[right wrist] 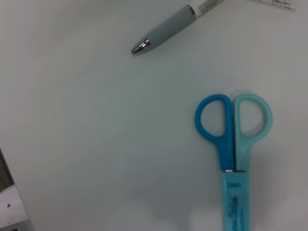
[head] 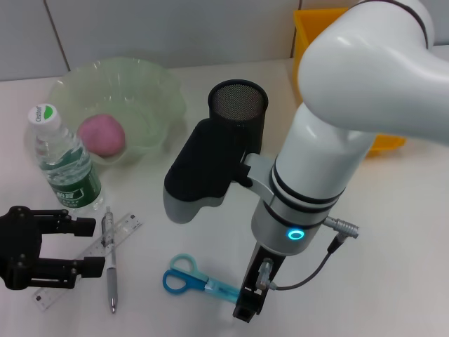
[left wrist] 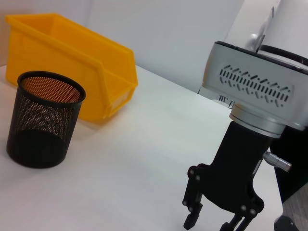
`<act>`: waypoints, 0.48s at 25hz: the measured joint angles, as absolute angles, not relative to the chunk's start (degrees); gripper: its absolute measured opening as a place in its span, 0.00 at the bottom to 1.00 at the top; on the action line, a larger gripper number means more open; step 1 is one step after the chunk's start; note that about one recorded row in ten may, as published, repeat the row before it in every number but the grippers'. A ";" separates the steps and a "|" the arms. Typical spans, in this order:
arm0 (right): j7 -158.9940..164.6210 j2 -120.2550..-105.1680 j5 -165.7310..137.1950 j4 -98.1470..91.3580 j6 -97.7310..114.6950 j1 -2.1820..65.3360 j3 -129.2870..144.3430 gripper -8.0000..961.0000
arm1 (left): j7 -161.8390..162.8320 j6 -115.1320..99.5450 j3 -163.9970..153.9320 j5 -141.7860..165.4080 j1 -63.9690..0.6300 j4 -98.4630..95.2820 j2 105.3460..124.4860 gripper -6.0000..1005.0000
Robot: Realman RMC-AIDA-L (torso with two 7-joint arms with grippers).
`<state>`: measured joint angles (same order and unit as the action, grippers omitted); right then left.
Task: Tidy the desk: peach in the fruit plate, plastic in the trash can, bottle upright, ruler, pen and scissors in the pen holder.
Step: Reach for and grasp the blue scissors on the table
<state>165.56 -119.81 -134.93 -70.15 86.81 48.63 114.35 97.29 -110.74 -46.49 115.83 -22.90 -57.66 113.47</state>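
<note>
A pink peach [head: 102, 135] lies in the green fruit plate [head: 151, 74]. The clear bottle [head: 66, 168] stands upright beside it. My left gripper [head: 88, 246] is open at the near left, its fingers well above the clear ruler [head: 126, 228]. The grey pen [head: 111, 270] [right wrist: 168, 30] lies across the ruler. Blue scissors [head: 186, 279] [right wrist: 234, 139] lie flat in a sheath. My right gripper [head: 247, 305] [left wrist: 211, 224] is open, low at the sheath end. The black mesh pen holder [head: 238, 105] [left wrist: 43, 120] stands mid-table. Plastic is in view.
A yellow trash can [head: 316, 28] [left wrist: 72, 53] sits at the far right behind the pen holder. My right arm's white forearm and black wrist housing reach over the table's middle, hiding part of the pen holder and bin in the head view.
</note>
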 joint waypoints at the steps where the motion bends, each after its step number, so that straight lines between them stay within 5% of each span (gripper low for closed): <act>1: 165.56 -119.81 -134.93 -70.15 86.81 48.63 114.35 0.28 | 97.29 -110.74 -46.49 115.83 -22.93 -57.66 113.46 0.75; 9: 167.14 -119.79 -136.04 -69.49 84.87 50.33 116.77 0.47 | 97.29 -110.74 -46.49 115.83 -23.00 -57.66 113.47 0.75; 12: 167.48 -119.81 -136.24 -69.10 84.39 50.84 117.52 0.47 | 97.29 -110.69 -46.42 115.85 -23.11 -57.64 113.51 0.75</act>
<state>167.48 -119.81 -136.24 -69.10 84.39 50.84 117.52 97.29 -110.69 -46.42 115.85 -23.11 -57.64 113.51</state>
